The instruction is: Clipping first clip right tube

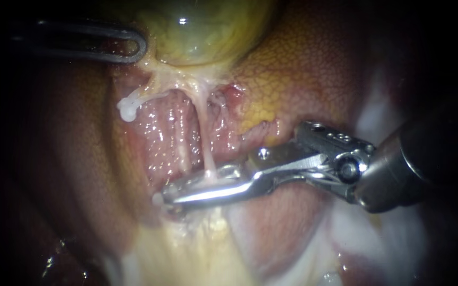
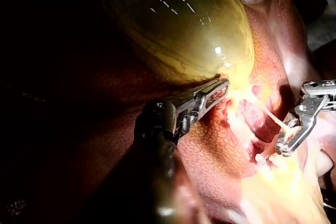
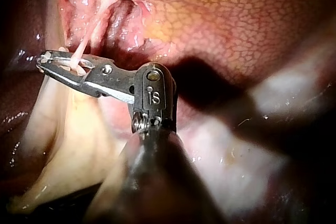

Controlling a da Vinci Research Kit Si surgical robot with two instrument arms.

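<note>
The yellow-green gallbladder [image 1: 208, 32] lies at the top of the endoscope view. From its neck a thin pale right tube [image 1: 206, 143] runs down across the raw red bed. My right instrument [image 1: 197, 189] reaches in from the right, and its slim silver jaws lie close together with that tube held between them. In the right wrist view the tube [image 3: 84, 43] enters the jaws [image 3: 60, 65] well back from their tips. A left tube ends in a white stub [image 1: 128, 110]. My left instrument [image 1: 131, 46] is shut on tissue at the gallbladder's neck [image 2: 231, 80].
Mottled orange-brown liver [image 1: 314, 69] rises to the right of the dissected bed. Pale yellow fatty tissue [image 1: 202, 243] lies below the right instrument's jaws. White tissue [image 1: 377, 116] sits behind the right instrument's wrist.
</note>
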